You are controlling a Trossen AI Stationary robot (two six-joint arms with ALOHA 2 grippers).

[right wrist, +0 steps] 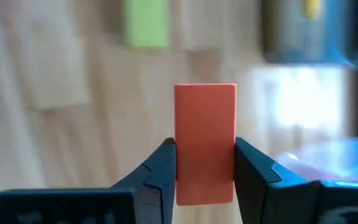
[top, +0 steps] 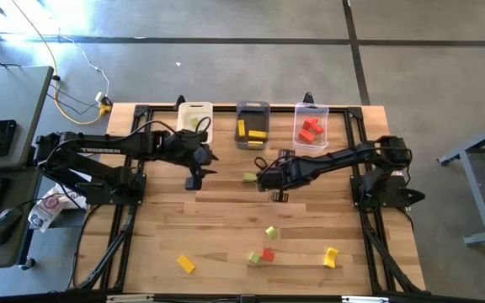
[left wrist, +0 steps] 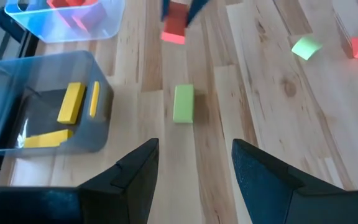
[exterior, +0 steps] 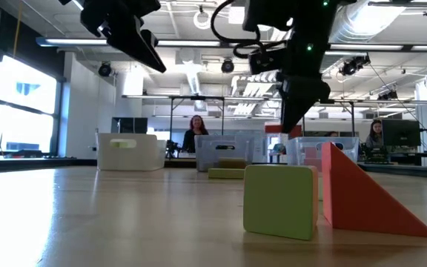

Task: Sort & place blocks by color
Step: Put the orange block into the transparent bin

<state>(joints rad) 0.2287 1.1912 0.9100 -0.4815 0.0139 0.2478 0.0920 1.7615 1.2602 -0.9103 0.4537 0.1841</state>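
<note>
My right gripper [right wrist: 205, 180] hangs above the table's middle [top: 268, 179], shut on a red bar-shaped block [right wrist: 205, 124]. The left wrist view also shows this block [left wrist: 174, 26] in the air. Under and beside it a light green block [left wrist: 183, 102] lies flat on the wood [top: 249, 178]. My left gripper [left wrist: 194, 180] stands open and bare above the table, left of that green block [top: 194, 179]. More blocks lie loose near the front: green [top: 270, 231], green [top: 254, 257], red [top: 268, 253], yellow [top: 331, 257] and yellow [top: 185, 264]. My right gripper pinches the red block by its two long sides [right wrist: 179, 168] between its two fingers, on the half nearer the wrist. The other half sticks out past the fingertips [right wrist: 166, 155]. The fingers slant down from the table's right side. The block is lifted clear of the table.
Three bins stand in a row at the far edge: a white one [top: 196, 114] holding a green block, a dark grey one [top: 252, 109] holding yellow blocks, a clear one [top: 311, 109] holding red blocks. People sit in the room beyond the table [exterior: 196, 130].
</note>
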